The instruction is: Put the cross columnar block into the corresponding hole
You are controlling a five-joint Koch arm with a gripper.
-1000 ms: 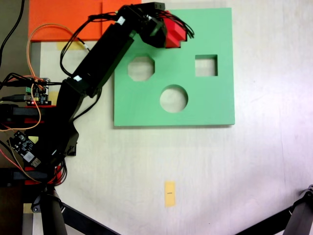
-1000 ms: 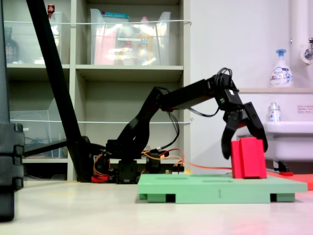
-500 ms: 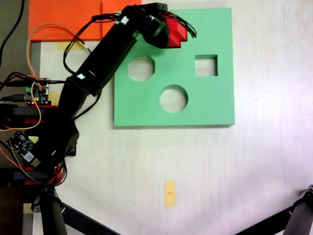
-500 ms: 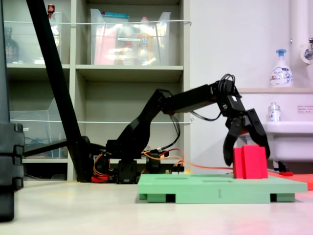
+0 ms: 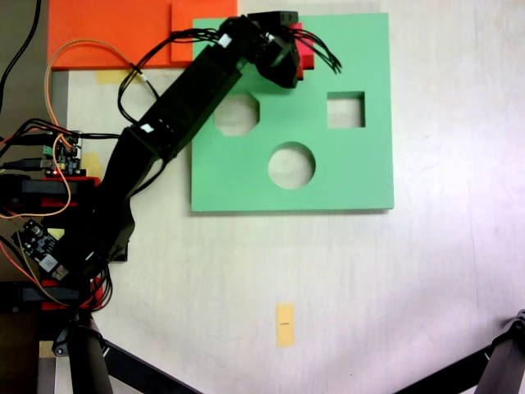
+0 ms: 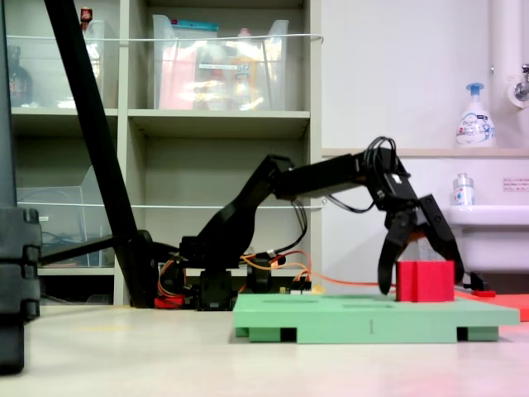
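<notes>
Pincer [image 6: 420, 277]: black, two long angled fingers; being held spread apart, straddling the block in the second exterior view, one finger at each side. Actual contact with the sides cannot be told.
Block [image 6: 425, 281]: bright red foam, matte; being seen upright with its lower part sunk into the board, only a short stub showing above the top. In the first exterior view it [image 5: 305, 51] is mostly being hidden under the pincer head, red edges peeking out at the first exterior view's right.
Hole: cannot be seen; it is being covered by block and pincer near the board's far edge.
Board [image 5: 361, 164]: flat square green foam slab, smooth, being pierced by an octagonal cutout [image 5: 237, 114], a square cutout [image 5: 345, 110] and a round cutout [image 5: 291, 165].
Sheets [image 5: 107, 33]: flat orange foam, lying beyond the board's corner.
Cables [image 5: 57, 74]: thin orange and black loops by the arm base.
Change: the block is standing much lower than a second ago, when it was towering on the board; the pincer is being lowered with it.
</notes>
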